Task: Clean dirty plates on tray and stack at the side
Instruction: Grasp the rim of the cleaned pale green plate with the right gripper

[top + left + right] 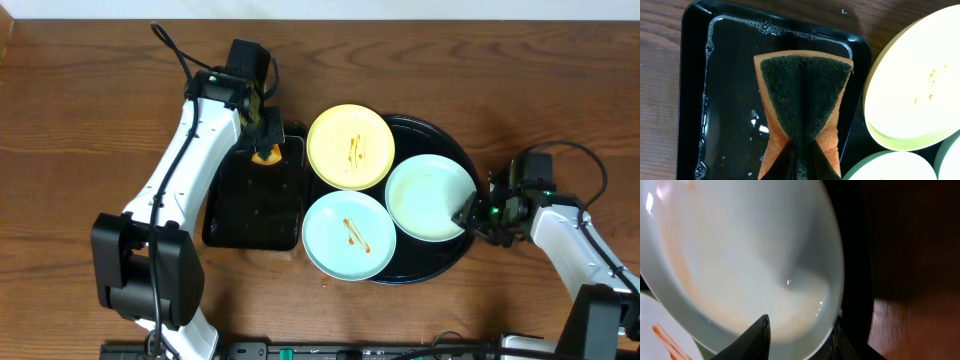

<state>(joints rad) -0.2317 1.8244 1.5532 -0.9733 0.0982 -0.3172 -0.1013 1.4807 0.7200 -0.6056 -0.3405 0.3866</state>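
Right jaws are part open at the rim of the pale mint round plastic plate, its faint orange smear visible only wrist-side; left jaws pinch an orange scouring sponge.

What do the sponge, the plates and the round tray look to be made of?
The sponge: orange foam with a dark green fibrous scouring face. The yellow plate and right mint plate: likely plastic, smooth with a soft sheen. The round tray: glossy black with rim highlights; plastic or lacquer, cannot tell.
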